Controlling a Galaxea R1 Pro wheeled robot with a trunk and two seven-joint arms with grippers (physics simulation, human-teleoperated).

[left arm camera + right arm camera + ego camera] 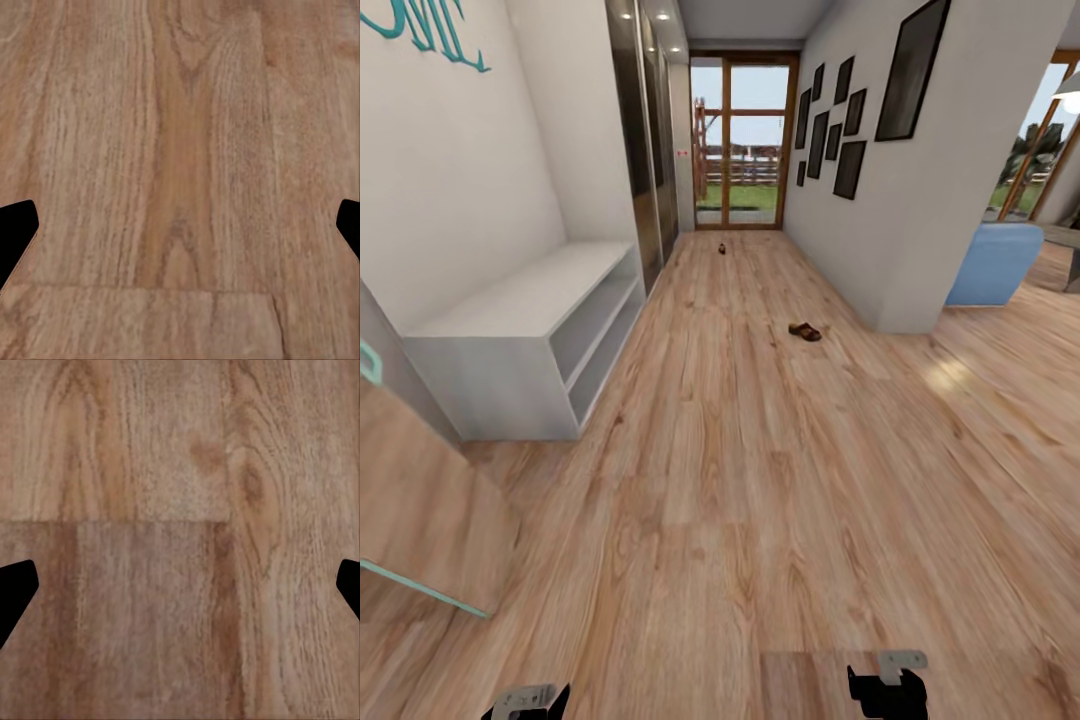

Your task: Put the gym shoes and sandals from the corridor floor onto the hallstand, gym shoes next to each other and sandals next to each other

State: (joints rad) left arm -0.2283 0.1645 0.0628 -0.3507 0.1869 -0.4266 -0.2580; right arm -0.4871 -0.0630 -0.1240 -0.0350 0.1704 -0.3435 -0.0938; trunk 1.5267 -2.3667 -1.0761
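long corridor with light wood-plank flooring [760, 500] running up to a wood-framed glass door [743, 140] at the far end, daylight and green grass outside. Looking toward that door, the wall right of it has a cluster of black picture frames [840, 125], the left side has tall dark glossy cabinet doors [640, 130] with spotlights reflected. Nearer than those, a pale low shelf unit [530, 340] against the white wall. Blue sofa [992, 262] past the right wall's corner

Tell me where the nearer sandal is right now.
In the head view the nearer sandal lies on the corridor floor, right of centre, near the corner of the white wall, across from the hallstand.
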